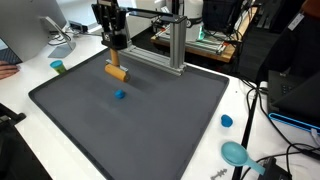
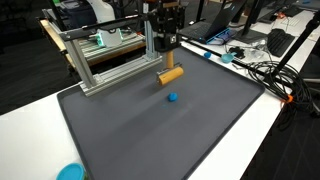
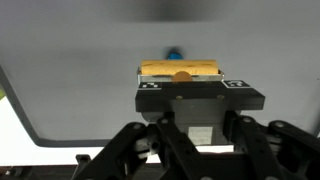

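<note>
My gripper (image 1: 111, 34) hangs over the far part of the dark grey mat (image 1: 150, 135), with its fingers shut on a tan wooden roller (image 1: 118, 72). The roller (image 2: 171, 75) hangs level below the fingertips on its handle, well above the mat. In the wrist view the roller (image 3: 180, 69) shows as a horizontal bar beyond the gripper (image 3: 180, 78) body, which hides the fingertips themselves. A small blue piece (image 1: 120, 96) rests on the mat a little nearer than the roller; it also appears in an exterior view as the blue piece (image 2: 172, 98), and in the wrist view the blue piece (image 3: 176, 50) peeks over the roller.
An aluminium frame (image 1: 170, 45) stands at the mat's far edge, close behind the gripper. A teal cup (image 1: 58, 67), a blue cap (image 1: 227, 121) and a teal scoop (image 1: 236, 153) sit on the white table outside the mat. Cables (image 2: 270, 75) run along one side.
</note>
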You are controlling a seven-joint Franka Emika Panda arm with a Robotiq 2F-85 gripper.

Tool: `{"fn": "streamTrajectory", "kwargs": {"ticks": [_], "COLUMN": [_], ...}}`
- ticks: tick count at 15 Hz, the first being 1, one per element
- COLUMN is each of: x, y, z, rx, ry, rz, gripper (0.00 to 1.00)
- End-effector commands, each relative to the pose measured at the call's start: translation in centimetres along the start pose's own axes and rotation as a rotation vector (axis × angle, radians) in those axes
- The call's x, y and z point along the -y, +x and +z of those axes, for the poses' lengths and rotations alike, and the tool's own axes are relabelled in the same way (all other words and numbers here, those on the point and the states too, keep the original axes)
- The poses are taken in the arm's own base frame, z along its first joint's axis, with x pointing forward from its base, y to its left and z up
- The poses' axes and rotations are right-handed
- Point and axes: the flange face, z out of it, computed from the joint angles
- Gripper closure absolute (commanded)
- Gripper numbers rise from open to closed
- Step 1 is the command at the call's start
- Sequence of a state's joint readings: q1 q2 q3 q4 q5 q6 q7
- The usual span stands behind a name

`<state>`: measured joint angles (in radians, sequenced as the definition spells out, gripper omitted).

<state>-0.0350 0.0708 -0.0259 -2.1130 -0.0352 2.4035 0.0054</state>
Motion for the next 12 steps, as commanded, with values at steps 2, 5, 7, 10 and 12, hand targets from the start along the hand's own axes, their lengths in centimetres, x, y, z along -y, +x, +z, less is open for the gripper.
{"fn": "streamTrajectory", "kwargs": {"ticks": [2, 5, 7, 10, 12], "x": [-1.0, -1.0, -0.7, -0.5, -0.5], "y": [1.0, 1.4, 1.7, 2.1, 2.5], "z": [2.5, 3.8, 4.1, 4.6, 4.9], "rx": [-0.014, -0.010, -0.008, -0.008, -0.010], "ry": [-0.002, -0.005, -0.003, -0.005, -0.005], "rz": [-0.024, -0.045, -0.061, -0.076, -0.081], "gripper": [0.79, 0.79, 0.79, 0.79, 0.79]}}
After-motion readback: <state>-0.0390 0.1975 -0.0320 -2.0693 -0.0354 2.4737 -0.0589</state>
